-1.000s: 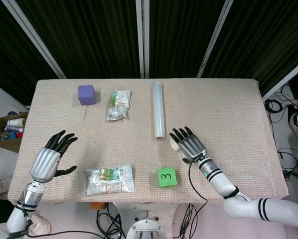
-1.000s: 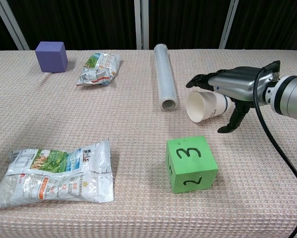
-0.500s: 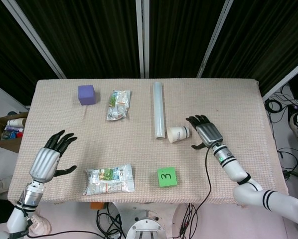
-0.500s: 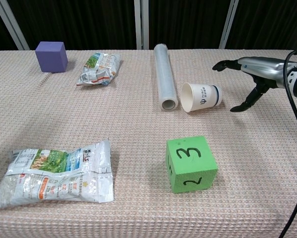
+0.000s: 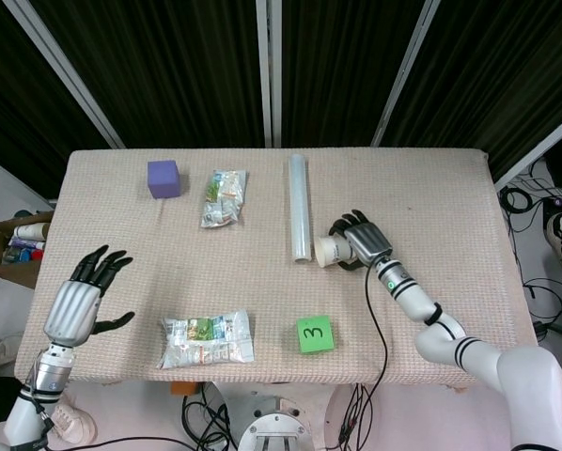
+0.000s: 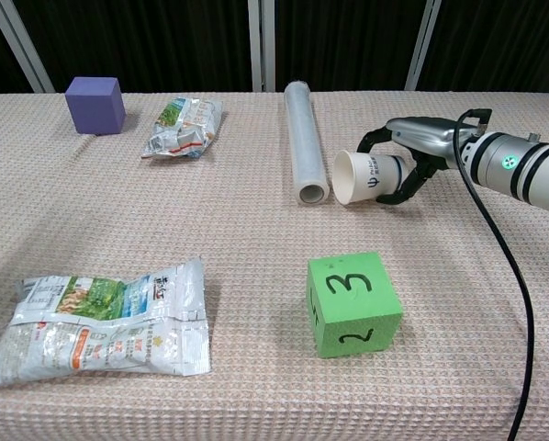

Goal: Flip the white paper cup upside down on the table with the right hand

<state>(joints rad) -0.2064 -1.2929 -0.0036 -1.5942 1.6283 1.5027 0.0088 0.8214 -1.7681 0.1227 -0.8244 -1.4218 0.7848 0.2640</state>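
Observation:
The white paper cup (image 5: 329, 250) (image 6: 364, 176) lies on its side on the table, its mouth facing the clear film roll (image 5: 301, 207) (image 6: 304, 138). My right hand (image 5: 362, 241) (image 6: 414, 145) wraps the cup's base end, fingers curled over the top and thumb on the near side. My left hand (image 5: 75, 301) hovers off the table's front left corner with fingers spread, holding nothing; the chest view does not show it.
A green cube marked 3 (image 5: 315, 334) (image 6: 353, 303) sits in front of the cup. A snack bag (image 5: 206, 339) (image 6: 100, 320) lies front left, another bag (image 5: 224, 197) (image 6: 184, 127) and a purple cube (image 5: 163, 178) (image 6: 95, 104) at the back left.
My right hand, which had drawn away from the lying cup with fingers spread, came back left and closed around its base. My left hand drifted slightly left.

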